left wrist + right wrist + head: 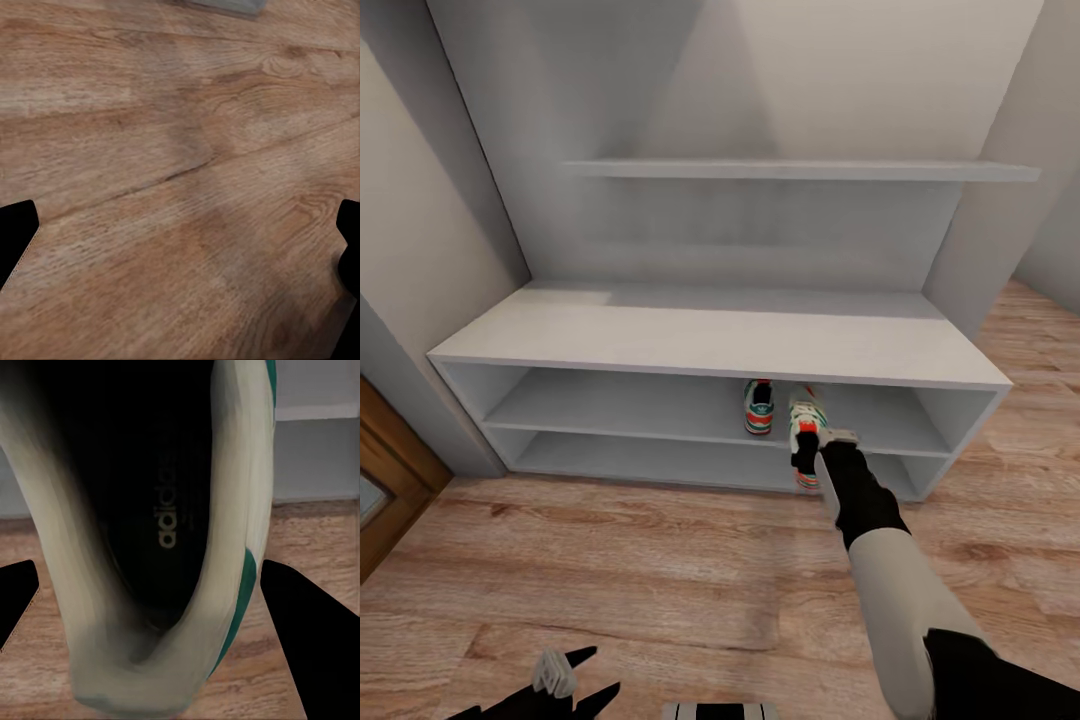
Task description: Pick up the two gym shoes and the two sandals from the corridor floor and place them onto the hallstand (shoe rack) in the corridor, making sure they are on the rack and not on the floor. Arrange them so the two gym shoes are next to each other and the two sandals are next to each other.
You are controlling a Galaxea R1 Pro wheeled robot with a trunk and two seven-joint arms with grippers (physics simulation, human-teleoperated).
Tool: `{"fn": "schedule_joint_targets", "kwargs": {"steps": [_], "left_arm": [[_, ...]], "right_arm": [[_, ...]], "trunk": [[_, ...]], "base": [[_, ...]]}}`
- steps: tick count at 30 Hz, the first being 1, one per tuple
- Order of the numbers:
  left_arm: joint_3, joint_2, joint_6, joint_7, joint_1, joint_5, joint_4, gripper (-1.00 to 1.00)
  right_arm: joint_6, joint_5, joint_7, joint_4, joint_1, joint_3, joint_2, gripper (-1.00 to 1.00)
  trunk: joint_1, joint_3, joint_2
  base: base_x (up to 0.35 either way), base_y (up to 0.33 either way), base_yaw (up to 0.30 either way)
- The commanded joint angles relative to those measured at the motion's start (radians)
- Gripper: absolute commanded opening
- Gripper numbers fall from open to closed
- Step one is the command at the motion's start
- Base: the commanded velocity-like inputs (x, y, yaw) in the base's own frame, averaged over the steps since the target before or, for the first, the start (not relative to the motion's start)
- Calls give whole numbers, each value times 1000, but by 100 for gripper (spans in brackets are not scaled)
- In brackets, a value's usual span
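1. The cream-white gym shoe with teal stripes (804,432) hangs in the right gripper (812,447), clamped at its heel end, toe toward 12 o'clock, at the front edge of the upper low shelf.
2. Its twin, the second cream-white sneaker (758,406), stands on that shelf just at 10 o'clock of it.
3. The pale grey hallstand (700,335) holds nothing else visible.
4. The left gripper (565,680) hangs wide over the wood-plank floor (165,150).
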Motion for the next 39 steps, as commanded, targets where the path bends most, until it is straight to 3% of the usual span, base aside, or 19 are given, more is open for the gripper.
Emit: {"fn": "schedule_joint_targets", "kwargs": {"steps": [1, 10, 11, 13, 18, 39], "left_arm": [[1, 0, -4, 2, -1, 1, 1, 100], [1, 0, -3, 36, -2, 3, 0, 100], [1, 0, -3, 36, -2, 3, 0, 100], [2, 0, -3, 36, -1, 3, 0, 100], [3, 0, -3, 36, -1, 4, -1, 100], [6, 0, -2, 36, -1, 6, -1, 100]], "right_arm": [[5, 10, 4, 1, -6, -4, 1, -100], [8, 11, 2, 19, -57, -4, 1, -100], [7, 11, -12, 31, -93, -5, 1, -100], [7, 9, -62, 39, -101, -5, 1, -100], [7, 7, -107, 45, -105, -9, 1, -100], [7, 6, -106, 142, -105, -7, 1, -100]], "trunk": [[0, -1, 0], [0, -1, 0], [0, -1, 0], [0, -1, 0], [0, -1, 0], [0, -1, 0]], "base": [[0, 0, 0], [0, 0, 0], [0, 0, 0], [0, 0, 0], [0, 0, 0], [66, 0, 0]]}}
